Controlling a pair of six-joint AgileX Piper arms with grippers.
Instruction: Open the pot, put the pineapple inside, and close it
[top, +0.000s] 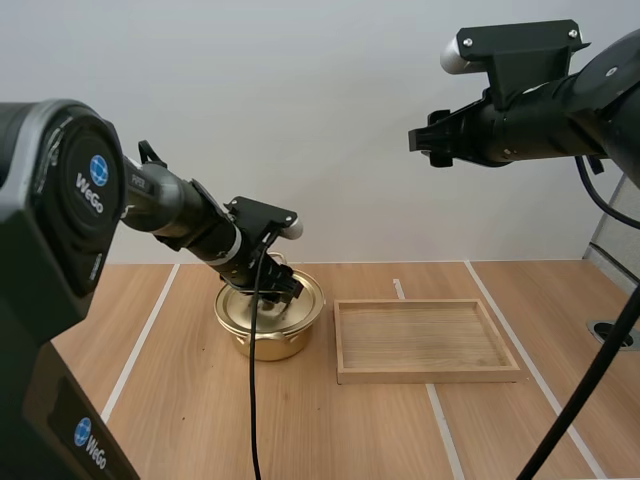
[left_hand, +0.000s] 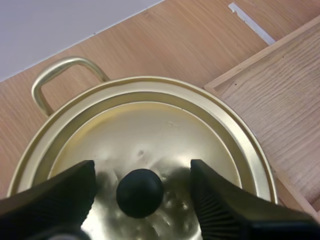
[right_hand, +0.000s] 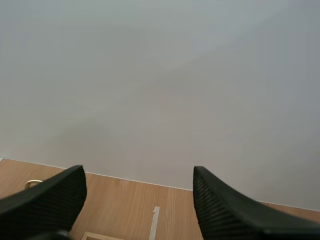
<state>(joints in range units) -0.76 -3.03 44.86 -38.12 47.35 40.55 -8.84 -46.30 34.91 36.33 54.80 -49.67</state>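
Pot (top: 268, 318) sits left of middle of frame, lid (left_hand: 150, 125) on, tray (top: 430, 376) just beside it on right. Left gripper (left_hand: 142, 172) low over lid, fingers (left_hand: 55, 192) spread wide, one each side of black knob (left_hand: 139, 192), no longer pinching it. Right gripper (top: 420, 140) high in upper right, fingers apart, holding nothing. What could go wrong whenever lid is gripped: knob small and round, so fingers may slip off if they close too high; lid may tilt and bang pot; sideways pull may drag pot along table (top: 200, 420)

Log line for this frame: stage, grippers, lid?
stage: lid just released | left gripper: open, either side of knob | right gripper: open, raised | lid: on pot
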